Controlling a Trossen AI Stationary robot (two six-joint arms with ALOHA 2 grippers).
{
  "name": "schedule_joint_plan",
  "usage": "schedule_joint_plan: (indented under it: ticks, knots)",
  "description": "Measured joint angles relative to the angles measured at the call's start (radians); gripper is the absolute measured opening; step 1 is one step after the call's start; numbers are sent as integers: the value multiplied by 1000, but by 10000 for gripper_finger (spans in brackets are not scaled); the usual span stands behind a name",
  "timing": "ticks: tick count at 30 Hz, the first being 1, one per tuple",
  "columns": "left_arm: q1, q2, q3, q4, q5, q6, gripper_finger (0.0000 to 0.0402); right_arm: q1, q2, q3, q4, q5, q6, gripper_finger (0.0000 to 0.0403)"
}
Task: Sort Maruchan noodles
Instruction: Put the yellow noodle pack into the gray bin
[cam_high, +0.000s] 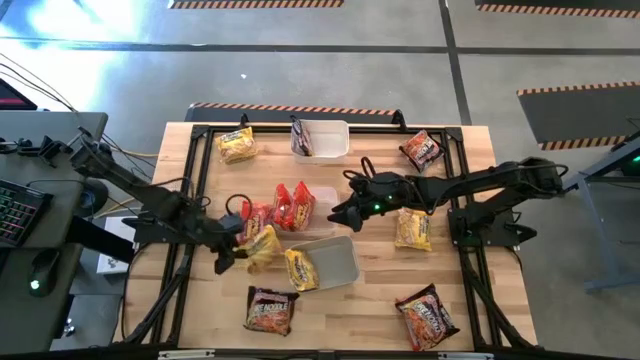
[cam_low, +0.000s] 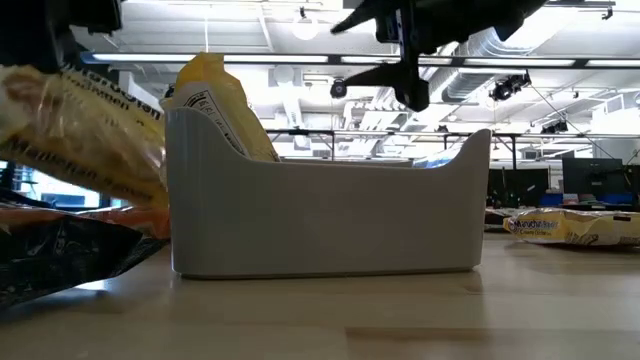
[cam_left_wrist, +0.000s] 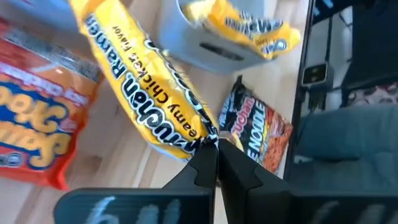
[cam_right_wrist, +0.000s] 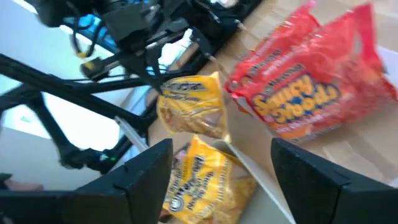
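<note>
My left gripper (cam_high: 228, 255) is shut on a yellow Maruchan noodle packet (cam_high: 262, 245), which it holds up just left of the near grey tub (cam_high: 345, 262). That tub has another yellow packet (cam_high: 300, 270) leaning inside it. The middle tub (cam_high: 322, 195) holds red packets (cam_high: 292, 205). My right gripper (cam_high: 340, 212) hovers open at that tub's right side, with nothing between its fingers. In the right wrist view the red packets (cam_right_wrist: 311, 93) lie ahead of it. My left gripper pinches the yellow packet's crimped end edge (cam_left_wrist: 208, 138) between its two fingers. The fingers come from the table's left, slanting down. The packet (cam_left_wrist: 149, 93) stretches away from the fingertips, lifted off the table (cam_low: 80, 130).
The far tub (cam_high: 322, 138) holds a dark packet. Loose packets lie around: yellow at far left (cam_high: 237, 145) and at right (cam_high: 412, 228), dark ones at far right (cam_high: 422, 150), near left (cam_high: 270, 310) and near right (cam_high: 428, 315).
</note>
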Motion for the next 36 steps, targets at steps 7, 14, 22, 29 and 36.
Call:
schedule_joint_plan:
  ticks: [7, 14, 22, 29, 36]
  knots:
    - [0, -46, 94, -27, -75, 89, 0, 25, 0, 0, 142, 29, -2, 273]
    - [2, -46, 260, -32, -200, 221, 0, 24, 0, 0, 283, 18, 9, 273]
    - [35, -32, 389, 108, -540, 335, 0, 23, 0, 0, 386, 54, 162, 273]
    - [146, 8, 397, 458, -573, 483, 0, 19, 0, 0, 536, 185, 269, 273]
    - [239, 114, 397, 713, -515, 569, 0, -12, 0, 0, 719, 268, 415, 273]
